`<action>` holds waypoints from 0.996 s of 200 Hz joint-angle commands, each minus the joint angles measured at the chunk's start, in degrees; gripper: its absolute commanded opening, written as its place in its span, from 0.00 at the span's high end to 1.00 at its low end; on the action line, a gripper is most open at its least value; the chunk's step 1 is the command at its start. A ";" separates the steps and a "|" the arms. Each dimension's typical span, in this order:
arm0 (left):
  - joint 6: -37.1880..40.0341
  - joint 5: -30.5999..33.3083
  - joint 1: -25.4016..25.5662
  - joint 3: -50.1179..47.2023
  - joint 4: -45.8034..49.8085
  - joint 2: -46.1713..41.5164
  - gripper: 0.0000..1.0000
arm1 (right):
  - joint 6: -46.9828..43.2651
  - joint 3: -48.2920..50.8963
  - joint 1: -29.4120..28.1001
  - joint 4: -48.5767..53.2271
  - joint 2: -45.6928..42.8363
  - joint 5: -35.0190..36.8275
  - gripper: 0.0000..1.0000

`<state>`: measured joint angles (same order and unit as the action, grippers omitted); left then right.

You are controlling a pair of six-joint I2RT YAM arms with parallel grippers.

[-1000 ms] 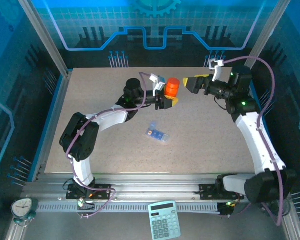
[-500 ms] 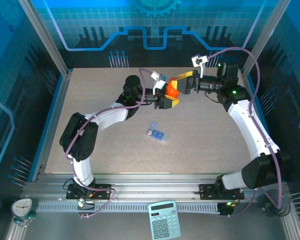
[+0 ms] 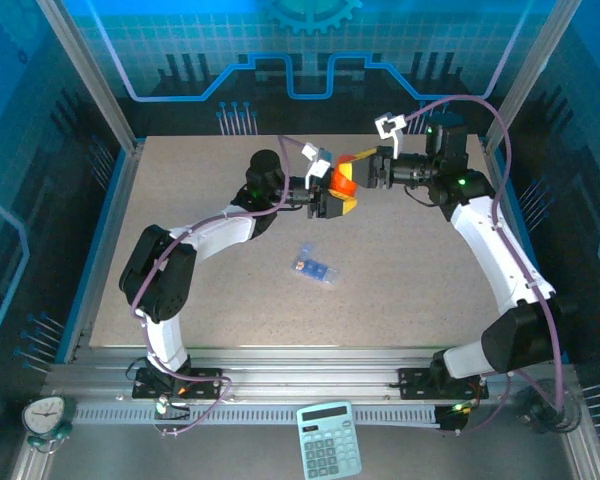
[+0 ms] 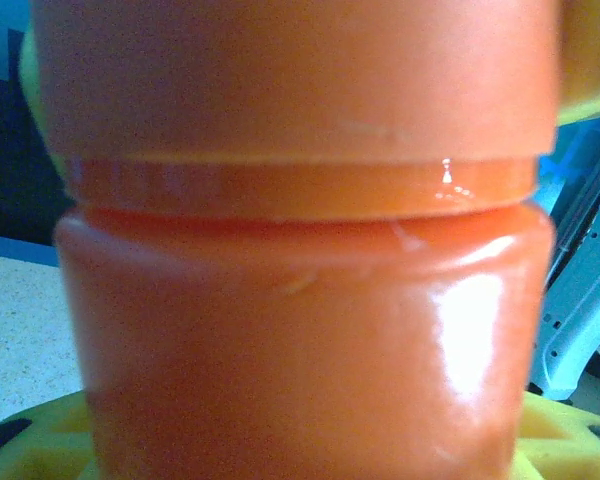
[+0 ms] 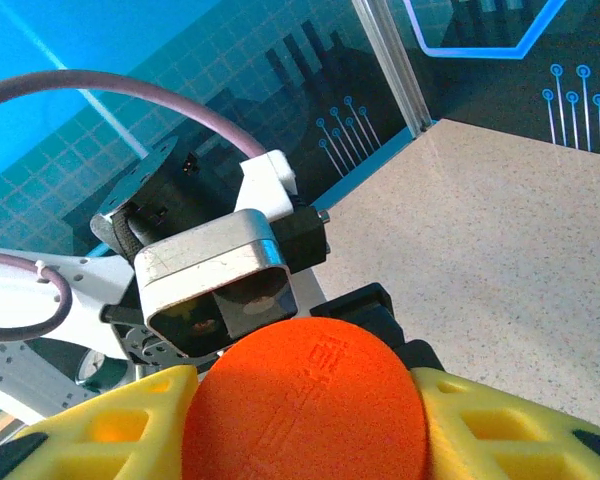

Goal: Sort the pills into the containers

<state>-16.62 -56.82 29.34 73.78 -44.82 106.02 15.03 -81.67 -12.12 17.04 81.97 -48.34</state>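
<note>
The left gripper grips the body of the orange bottle, holding it above the surface. The right gripper has its yellow fingers pressed on either side of the bottle's round cap. The blue-tinted pill box lies on the surface nearer the arm bases, apart from both grippers.

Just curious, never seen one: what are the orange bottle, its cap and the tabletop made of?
The orange bottle looks like glossy plastic: bright highlights. Its cap seems matte plastic with faint moulded lettering. The tabletop is speckled, maybe stone-look laminate; unsure.
</note>
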 commanded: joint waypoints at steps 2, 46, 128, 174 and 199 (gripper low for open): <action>2.07 1.18 0.09 2.04 -1.59 -0.75 0.93 | 2.26 2.53 -1.73 1.33 -1.77 6.47 0.60; 13.93 17.87 3.32 -2.08 2.53 -5.02 0.92 | 12.70 13.06 -5.09 -5.90 -6.25 25.38 0.60; 14.69 24.26 5.42 -4.09 -1.59 -5.15 0.92 | 15.54 16.94 -6.58 -9.01 -8.34 32.53 0.57; 12.87 23.13 4.07 -3.30 -1.07 -4.62 0.92 | 17.56 14.36 0.45 -8.79 -10.10 22.78 0.18; 10.66 21.52 2.64 -3.16 -2.29 -3.90 0.92 | 17.59 14.73 3.95 -11.86 -12.02 14.49 0.10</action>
<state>-4.56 -33.26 33.76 68.45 -39.90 104.55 31.53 -65.69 -11.88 6.13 72.66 -26.52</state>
